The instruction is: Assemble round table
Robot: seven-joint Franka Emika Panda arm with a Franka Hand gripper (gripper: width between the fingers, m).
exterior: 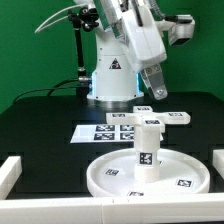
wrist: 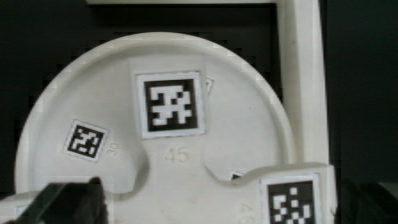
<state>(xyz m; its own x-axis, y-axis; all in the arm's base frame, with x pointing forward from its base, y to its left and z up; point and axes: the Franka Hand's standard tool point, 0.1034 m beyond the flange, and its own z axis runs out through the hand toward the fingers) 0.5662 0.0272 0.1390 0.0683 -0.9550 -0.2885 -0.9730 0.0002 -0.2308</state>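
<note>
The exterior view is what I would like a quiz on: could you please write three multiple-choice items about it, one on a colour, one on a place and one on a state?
1. What colour is the tabletop?
A. white
B. black
C. green

2. Where is the post relative to the round disc?
A. beside it on the tabletop
B. under it
C. on it, near its middle

3. How is the post oriented?
A. upright
B. lying on its side
C. tipped steeply over

Answers:
1 B, since the surface around the white parts is black.
2 C, since the post's base meets the disc inside its rim.
3 A, since its sides run vertically, with its tag facing the camera.
</note>
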